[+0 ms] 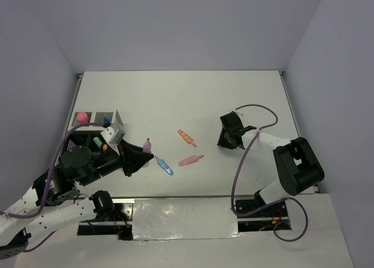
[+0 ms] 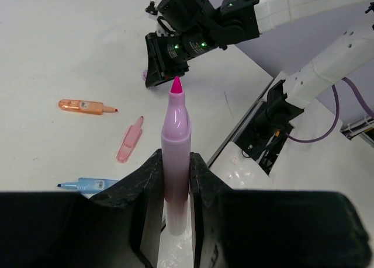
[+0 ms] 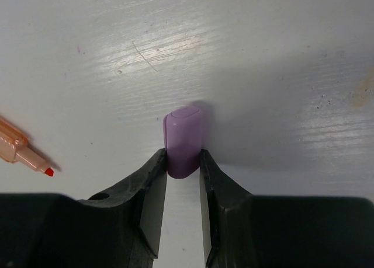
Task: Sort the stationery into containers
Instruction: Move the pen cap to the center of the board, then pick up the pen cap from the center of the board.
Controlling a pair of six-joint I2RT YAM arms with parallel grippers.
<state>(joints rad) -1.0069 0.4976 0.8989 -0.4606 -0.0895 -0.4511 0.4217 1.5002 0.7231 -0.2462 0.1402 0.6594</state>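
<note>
My left gripper (image 2: 175, 183) is shut on an uncapped pale purple highlighter (image 2: 176, 134) with a pink tip that points away from the jaws; from above the pen (image 1: 147, 144) sticks out of the gripper (image 1: 142, 155) just right of the containers (image 1: 115, 129). The right gripper (image 3: 183, 163) is shut on a small purple cap (image 3: 183, 138) close over the table; from above this gripper (image 1: 229, 135) sits right of centre. An orange pen (image 1: 187, 138), a pink pen (image 1: 191, 160) and a blue pen (image 1: 164, 166) lie loose between the arms.
The organizer at the left holds a pink-capped item (image 1: 82, 116), a blue-capped one (image 1: 106, 119) and some pens (image 1: 99, 143). A foil-covered strip (image 1: 184, 218) runs along the near edge. Purple cables loop round both arms. The orange pen's tip (image 3: 23, 151) lies left of the right gripper.
</note>
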